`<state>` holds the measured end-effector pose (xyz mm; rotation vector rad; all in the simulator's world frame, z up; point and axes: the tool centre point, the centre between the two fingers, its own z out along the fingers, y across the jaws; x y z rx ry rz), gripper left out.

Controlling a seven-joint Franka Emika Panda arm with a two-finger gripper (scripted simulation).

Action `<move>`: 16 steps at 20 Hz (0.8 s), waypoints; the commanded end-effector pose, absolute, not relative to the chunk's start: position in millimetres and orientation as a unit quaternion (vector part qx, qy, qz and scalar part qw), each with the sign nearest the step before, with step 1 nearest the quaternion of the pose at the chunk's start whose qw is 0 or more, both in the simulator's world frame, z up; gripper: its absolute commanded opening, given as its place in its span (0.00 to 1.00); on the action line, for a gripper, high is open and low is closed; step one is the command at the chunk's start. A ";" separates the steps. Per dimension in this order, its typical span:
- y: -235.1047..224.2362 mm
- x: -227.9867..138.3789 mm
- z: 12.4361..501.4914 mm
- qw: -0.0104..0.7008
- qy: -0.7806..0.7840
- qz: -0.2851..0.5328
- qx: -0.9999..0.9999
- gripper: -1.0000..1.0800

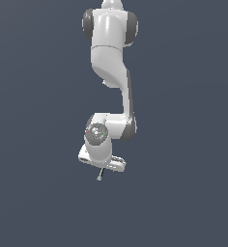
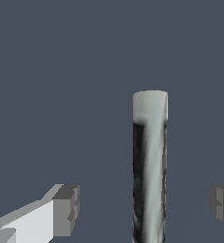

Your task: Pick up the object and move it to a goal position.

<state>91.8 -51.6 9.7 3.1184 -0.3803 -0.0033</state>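
The object is a thin grey rod with a dark streak along its shaft and a pale tip. In the wrist view it runs lengthwise between my two fingers. My gripper is open. One finger and the other finger stand well apart on either side of the rod, and neither touches it. In the exterior view the rod pokes out just below the hand, pale tip outermost, with the gripper right over it. The rod's black end is hidden.
The white arm comes down from the top of the exterior view. A plain dark grey-blue surface fills the surroundings. No goal marker shows.
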 end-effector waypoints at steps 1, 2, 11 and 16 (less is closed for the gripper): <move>-51.7 93.2 9.8 0.000 -0.121 0.000 0.993 0.96; -51.7 93.2 9.8 0.000 -0.121 0.000 0.993 0.00; -51.7 93.2 9.8 0.000 -0.121 0.000 0.993 0.00; -55.9 91.4 13.1 0.000 -0.121 0.000 0.993 0.00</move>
